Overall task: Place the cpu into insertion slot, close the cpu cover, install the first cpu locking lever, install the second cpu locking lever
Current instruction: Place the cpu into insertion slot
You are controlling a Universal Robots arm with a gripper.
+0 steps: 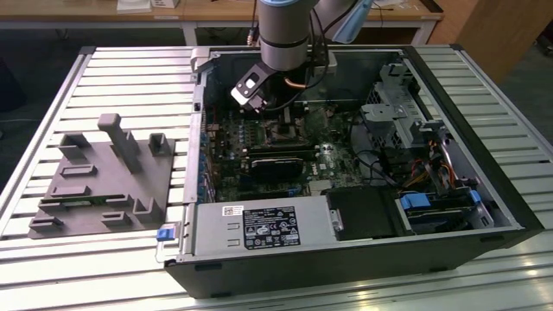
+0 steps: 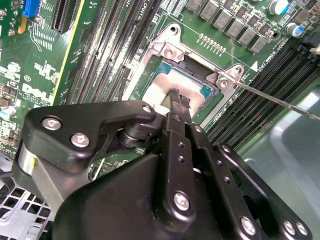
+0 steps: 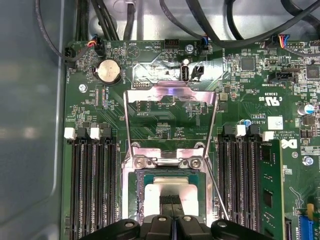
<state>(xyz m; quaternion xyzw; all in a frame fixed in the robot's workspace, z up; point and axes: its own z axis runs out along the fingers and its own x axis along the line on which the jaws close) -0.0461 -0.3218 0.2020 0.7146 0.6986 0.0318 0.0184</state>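
Observation:
The cpu (image 3: pixel 152 192) lies flat in the insertion slot (image 3: pixel 133 165), its pale metal top showing in both wrist views (image 2: pixel 160 82). My gripper (image 3: pixel 172 200) is shut, its two fingertips (image 2: pixel 184 102) pressed together and resting on or just above the cpu's top; whether they touch it I cannot tell. The cpu cover (image 3: pixel 170 95) stands swung open beyond the slot, with the board visible through its window. A thin wire locking lever (image 2: pixel 272 98) sticks out free beside the slot. In the exterior view my gripper (image 1: pixel 278 122) reaches down into the open computer case.
Long black memory slots (image 3: pixel 92 185) flank the socket on both sides, one holding a green module (image 3: pixel 267 195). Cables (image 3: pixel 215 40) run along the board's far edge. A grey fixture plate (image 1: pixel 103 181) sits on the table at the exterior view's left; the power supply (image 1: pixel 259 227) fills the case front.

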